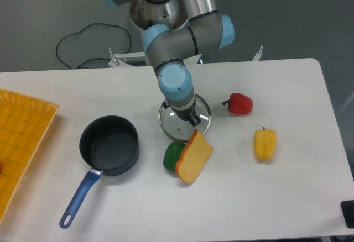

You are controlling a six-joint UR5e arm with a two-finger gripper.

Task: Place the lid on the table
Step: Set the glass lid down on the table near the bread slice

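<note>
No brand name, label or writing can be read on anything from here. The lid [185, 118] sits near the middle of the white table [287, 192], a clear glass disc with a thin metal rim, directly under the arm's wrist, which blocks most of its centre. The gripper [187, 115] points straight down over the middle of the lid, where the knob would be; the fingers are mostly hidden by the wrist above them, so I cannot tell whether they are closed on the knob or apart, nor whether the lid rests flat on the table or is held just above it. Just in front of the lid's near edge lie a green pepper [171, 155] and an orange-brown slice of bread [193, 157], leaning against each other, with the slice's top close to the rim. The dark saucepan [109, 145] with its blue handle stands uncovered to the left, apart from the lid. A red pepper [239, 104] lies just to the right of the lid, a yellow pepper [265, 143] farther right, and a yellow gridded tray [22, 137] at the left edge.
</note>
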